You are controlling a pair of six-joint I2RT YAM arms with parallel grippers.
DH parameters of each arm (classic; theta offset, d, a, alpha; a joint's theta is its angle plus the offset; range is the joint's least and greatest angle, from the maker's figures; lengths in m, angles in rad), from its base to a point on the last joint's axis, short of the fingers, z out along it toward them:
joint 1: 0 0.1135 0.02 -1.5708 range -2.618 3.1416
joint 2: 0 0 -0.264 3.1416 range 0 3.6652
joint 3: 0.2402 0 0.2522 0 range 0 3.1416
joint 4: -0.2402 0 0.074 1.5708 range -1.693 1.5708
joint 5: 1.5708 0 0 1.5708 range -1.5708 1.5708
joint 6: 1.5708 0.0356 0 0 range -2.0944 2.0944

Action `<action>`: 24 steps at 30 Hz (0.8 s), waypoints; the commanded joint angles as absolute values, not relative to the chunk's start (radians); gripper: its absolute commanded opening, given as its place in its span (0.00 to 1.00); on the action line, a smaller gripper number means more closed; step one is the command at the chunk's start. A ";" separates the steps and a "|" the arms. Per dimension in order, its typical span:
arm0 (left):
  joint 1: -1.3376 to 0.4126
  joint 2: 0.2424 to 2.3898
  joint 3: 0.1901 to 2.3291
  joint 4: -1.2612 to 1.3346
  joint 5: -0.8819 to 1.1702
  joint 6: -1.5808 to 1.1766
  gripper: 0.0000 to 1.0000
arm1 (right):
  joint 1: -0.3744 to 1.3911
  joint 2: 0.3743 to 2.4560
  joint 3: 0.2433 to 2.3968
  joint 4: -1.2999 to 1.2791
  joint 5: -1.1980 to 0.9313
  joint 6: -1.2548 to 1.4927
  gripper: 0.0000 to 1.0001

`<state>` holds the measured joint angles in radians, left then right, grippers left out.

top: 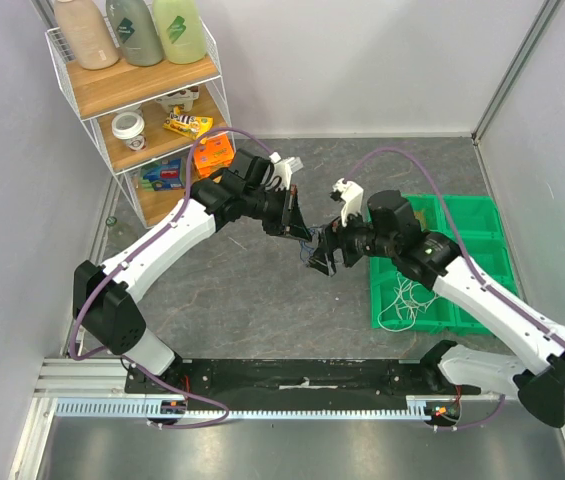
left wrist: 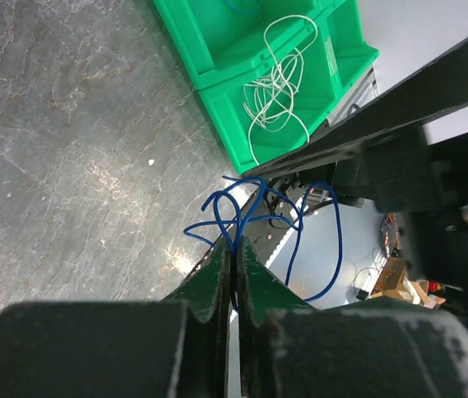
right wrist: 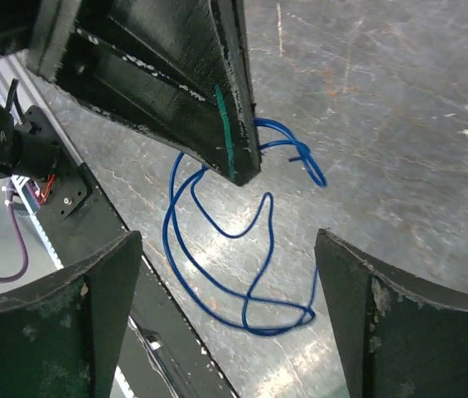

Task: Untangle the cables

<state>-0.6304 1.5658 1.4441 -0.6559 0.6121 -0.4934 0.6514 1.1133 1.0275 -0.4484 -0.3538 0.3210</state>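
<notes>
Currently the left pincer clamps the blue cable above the worktop; the right pincer stands wide apart nearby.

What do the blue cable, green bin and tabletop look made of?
The blue cable looks like thin wire in a glossy plastic sheath; it holds loose loops. The green bin looks like moulded hard plastic, shiny, with crisp rims. The tabletop is grey with stone-like veins and sheen: stone or laminate, cannot tell.
</notes>
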 commanded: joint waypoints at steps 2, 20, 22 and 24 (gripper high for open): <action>-0.638 1.543 1.450 -0.627 0.664 -0.508 0.02 | 0.695 1.166 0.994 -0.262 -0.410 0.353 0.86; -0.577 1.345 1.396 -0.650 0.319 -0.468 0.93 | 0.704 1.054 0.934 -0.451 0.099 0.525 0.00; -0.574 1.336 1.411 -0.696 0.215 -0.447 0.92 | 0.651 1.032 0.936 -0.515 0.136 0.543 0.00; -0.572 1.327 1.411 -0.719 0.178 -0.419 0.90 | 0.533 1.028 0.957 -0.627 0.193 0.578 0.00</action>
<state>-0.5797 1.3464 1.3903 -0.6609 0.3424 -0.4828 0.6830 1.0664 0.9371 -0.4610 0.0311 0.5068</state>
